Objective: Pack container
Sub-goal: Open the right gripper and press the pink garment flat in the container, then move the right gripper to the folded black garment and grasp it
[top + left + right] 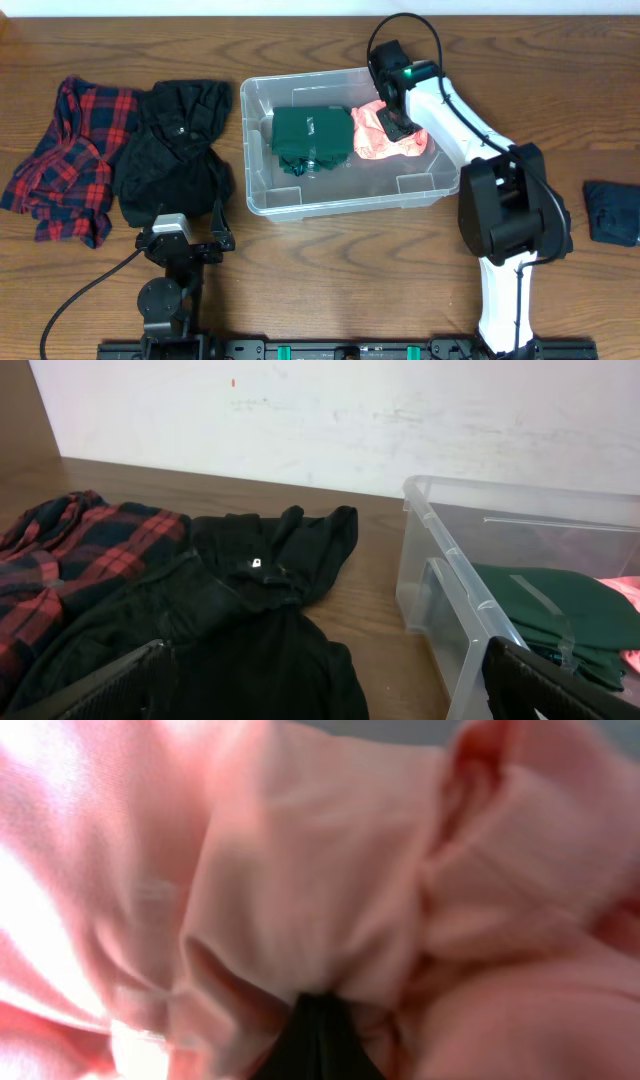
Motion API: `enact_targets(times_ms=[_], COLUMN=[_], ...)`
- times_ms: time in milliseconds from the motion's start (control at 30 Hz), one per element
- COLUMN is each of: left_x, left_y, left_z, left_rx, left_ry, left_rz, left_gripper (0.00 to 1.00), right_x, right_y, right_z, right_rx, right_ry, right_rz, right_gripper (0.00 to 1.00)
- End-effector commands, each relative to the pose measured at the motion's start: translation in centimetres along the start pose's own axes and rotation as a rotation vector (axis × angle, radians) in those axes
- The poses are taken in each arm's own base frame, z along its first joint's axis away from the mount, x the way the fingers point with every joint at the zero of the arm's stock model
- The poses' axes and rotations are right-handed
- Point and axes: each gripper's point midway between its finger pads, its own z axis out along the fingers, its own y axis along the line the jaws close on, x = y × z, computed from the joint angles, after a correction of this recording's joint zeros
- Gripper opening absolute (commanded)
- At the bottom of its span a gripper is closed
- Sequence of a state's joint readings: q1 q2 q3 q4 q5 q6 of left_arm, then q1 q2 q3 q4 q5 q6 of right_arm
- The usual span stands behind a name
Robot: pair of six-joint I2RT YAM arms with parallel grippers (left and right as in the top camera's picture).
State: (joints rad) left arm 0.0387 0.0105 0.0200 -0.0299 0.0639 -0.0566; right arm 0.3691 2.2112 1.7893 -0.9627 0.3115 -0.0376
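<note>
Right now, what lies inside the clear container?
The container holds a folded green garment and, beside it, a pink garment pinched by the right gripper. Anything under them is covered.

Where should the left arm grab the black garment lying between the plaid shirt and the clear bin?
Probably the bunched ridge near the middle of the black garment, by its snap button, coming from straight above. It lies crumpled low on the table, so a side approach would likely just push it. The left gripper is open at its near edge.
</note>
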Motion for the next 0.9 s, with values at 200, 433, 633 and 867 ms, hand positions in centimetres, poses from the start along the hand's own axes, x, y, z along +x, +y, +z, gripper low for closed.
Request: enact_targets(times_ms=[200,433,633,867], left_x=[1.6,1.6,1.6,1.6], left_y=[0.2,0.2,0.2,0.2], left_z=[0.1,0.1,0.1,0.1], left_rx=[-0.005,-0.005,-0.005,-0.005], left_ry=[0.047,0.047,0.047,0.047], left_rz=[-0.013,-0.013,-0.013,-0.013], left_gripper=[0.98,0.98,0.98,0.98], right_x=[-2.8,3.8,10.6,18.4], right_y=[-5.2,-7.5,-11.3,-16.6], right_z=[-16.5,-22.9,-22.7,-17.3], right_rx=[0.001,-0.167,-0.26,-0.098], right_ry=[-0.327,-0.305,-0.106,0.173], right_rz=[0.116,0.245,0.611,1.144], right_gripper=[0.95,0.99,0.99,0.99])
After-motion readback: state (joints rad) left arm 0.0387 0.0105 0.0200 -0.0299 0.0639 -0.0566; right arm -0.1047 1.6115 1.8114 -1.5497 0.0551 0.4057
